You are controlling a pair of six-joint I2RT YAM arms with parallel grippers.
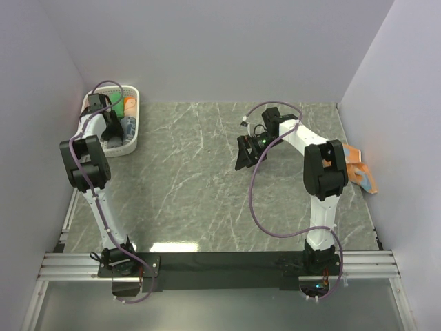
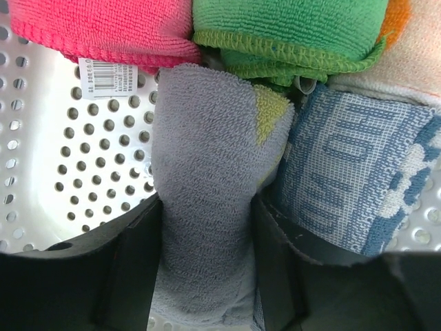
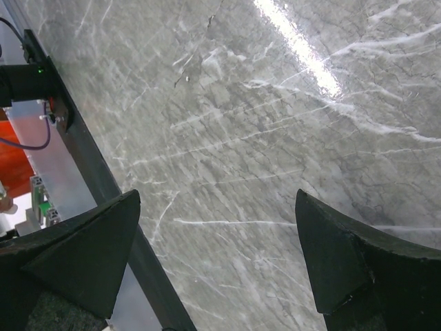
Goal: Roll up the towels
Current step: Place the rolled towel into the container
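Left pincer (image 2: 207, 215) is down in the white basket (image 2: 69, 172), letting go of an upright grey towel (image 2: 207, 158). Packed around it are a pink towel (image 2: 103, 27), a green towel (image 2: 289, 27) and a blue patterned towel (image 2: 344, 172) (loose fit). Well away from the basket, the right pincer (image 3: 217, 196) hangs wide apart over the table (image 3: 227, 103), holding nothing.

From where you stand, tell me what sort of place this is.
Probably a robot test cell, not a home: plain white walls box in a marble-look tabletop, and two arms are mounted on an aluminium rail.
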